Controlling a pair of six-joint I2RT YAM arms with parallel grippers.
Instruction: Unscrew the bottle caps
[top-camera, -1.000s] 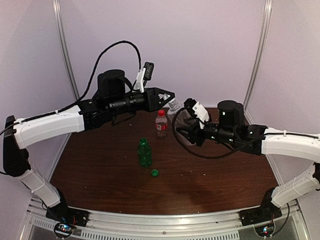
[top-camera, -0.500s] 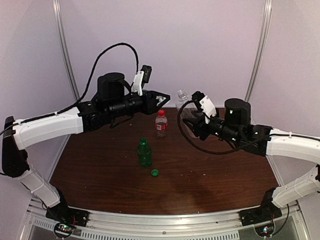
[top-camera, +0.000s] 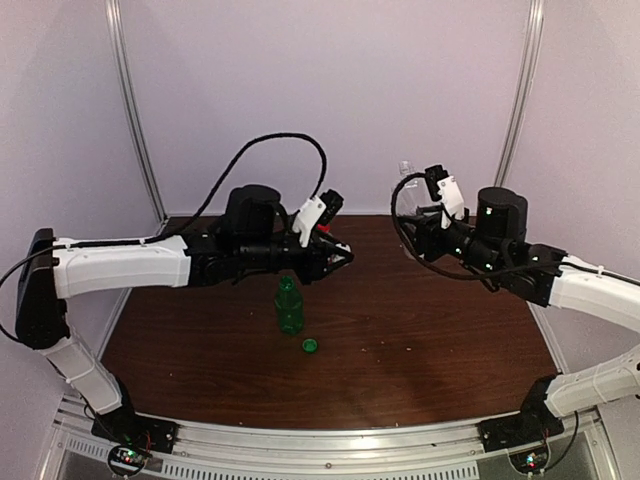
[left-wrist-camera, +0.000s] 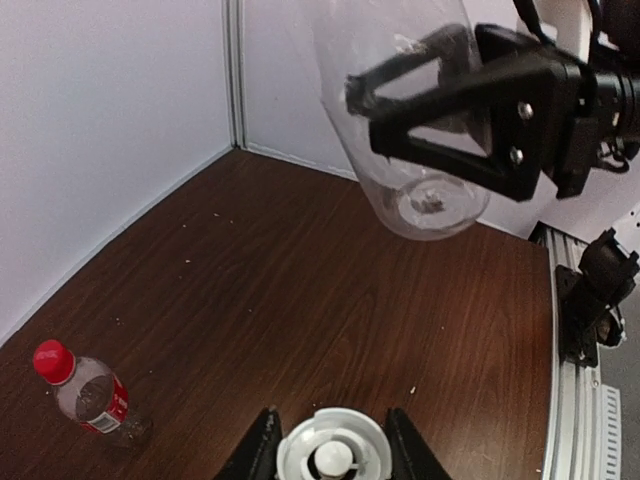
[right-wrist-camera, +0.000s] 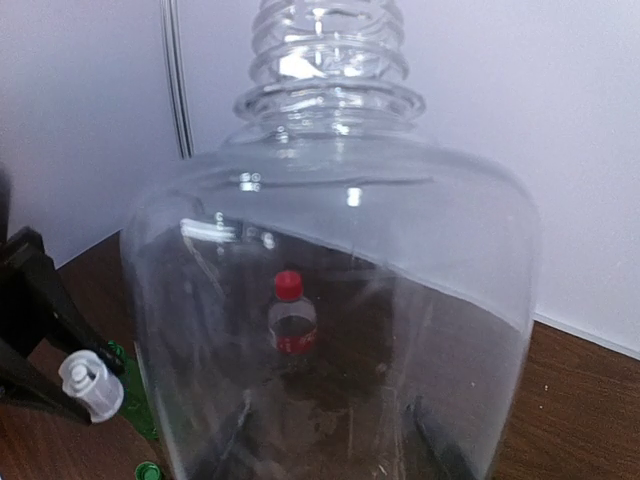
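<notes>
My left gripper is shut on the white cap, which sits between its fingertips; the cap also shows in the right wrist view. My right gripper is shut on the wide clear bottle and holds it in the air with its neck open. The left wrist view shows that bottle in the right fingers. The green bottle stands uncapped at mid table, its green cap lying beside it. The short red-labelled bottle stands with its red cap on.
White walls with metal corner posts close the back and sides of the dark wooden table. A metal rail runs along the near edge. My left arm reaches across the back left, above the red-labelled bottle.
The white cap has come off the clear bottle. My left gripper has moved down and toward the middle with the cap. My right gripper has lifted the clear bottle up and to the right.
</notes>
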